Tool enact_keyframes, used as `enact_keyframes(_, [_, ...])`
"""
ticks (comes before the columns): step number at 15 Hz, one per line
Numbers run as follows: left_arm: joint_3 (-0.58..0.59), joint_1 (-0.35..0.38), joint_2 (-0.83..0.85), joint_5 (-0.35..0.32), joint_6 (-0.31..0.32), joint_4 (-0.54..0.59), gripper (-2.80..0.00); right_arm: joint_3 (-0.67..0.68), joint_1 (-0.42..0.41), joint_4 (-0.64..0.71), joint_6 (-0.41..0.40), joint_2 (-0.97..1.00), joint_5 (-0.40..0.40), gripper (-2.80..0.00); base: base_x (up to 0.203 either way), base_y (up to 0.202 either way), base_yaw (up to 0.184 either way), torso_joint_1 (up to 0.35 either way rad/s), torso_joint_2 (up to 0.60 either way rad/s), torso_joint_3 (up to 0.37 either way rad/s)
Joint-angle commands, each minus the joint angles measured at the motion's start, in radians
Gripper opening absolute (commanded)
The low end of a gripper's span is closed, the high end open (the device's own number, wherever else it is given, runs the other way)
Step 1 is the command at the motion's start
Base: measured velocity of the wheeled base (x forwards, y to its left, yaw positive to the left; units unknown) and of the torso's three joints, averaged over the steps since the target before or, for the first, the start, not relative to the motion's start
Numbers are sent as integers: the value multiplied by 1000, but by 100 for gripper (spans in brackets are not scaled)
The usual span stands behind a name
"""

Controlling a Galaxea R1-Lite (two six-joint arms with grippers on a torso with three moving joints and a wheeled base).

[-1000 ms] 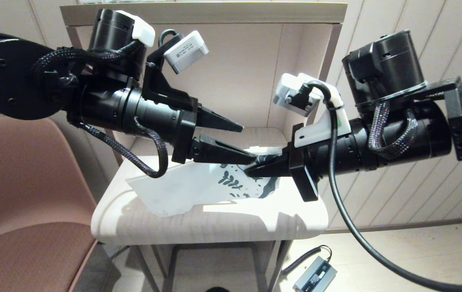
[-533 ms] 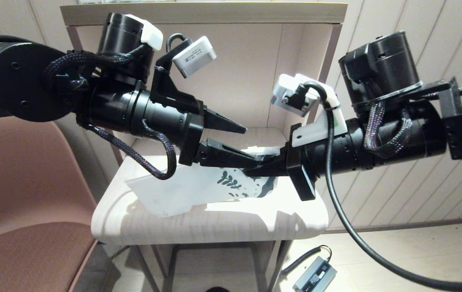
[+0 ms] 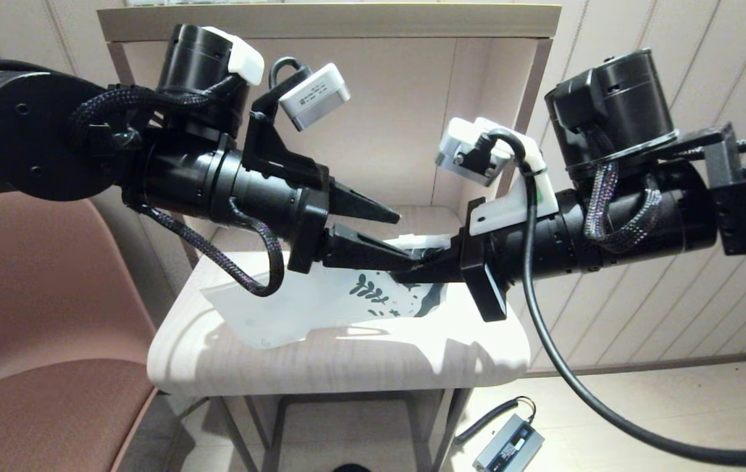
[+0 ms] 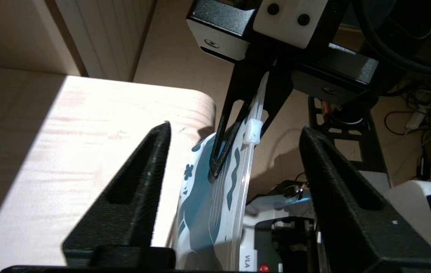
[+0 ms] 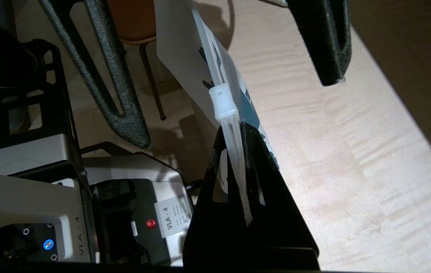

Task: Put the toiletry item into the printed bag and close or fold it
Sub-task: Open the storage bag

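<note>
Bag (image 3: 320, 308), mid-frame above counter (image 3: 347, 367), is pinched at its zip edge by right tool (image 3: 406, 274); left tool (image 3: 402, 239) is held spread astride it.

The printed bag (image 3: 320, 308) hangs tilted above my bench, its floral zip-strip end pinched in my right end effector (image 3: 412, 272).

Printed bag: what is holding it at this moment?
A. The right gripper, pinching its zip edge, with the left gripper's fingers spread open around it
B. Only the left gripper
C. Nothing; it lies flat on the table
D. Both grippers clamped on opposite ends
A. The right gripper is closed on the zip edge of the printed bag, just behind the zip slider, while the left gripper has its fingers wide apart on either side of the bag, touching nothing.
</note>
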Motion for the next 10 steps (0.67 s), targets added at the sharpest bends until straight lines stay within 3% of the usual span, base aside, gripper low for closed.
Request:
enact_keyframes(1, [-2, -2, -3, -7, 2, 3, -280, -3, 2, 2, -3, 2, 3, -280, 0, 0, 0, 0, 0, 0])
enact_keyframes(10, [14, -19, -2, -10, 2, 3, -280, -3, 8, 2, -3, 12, 1, -280, 0, 0, 0, 0, 0, 0])
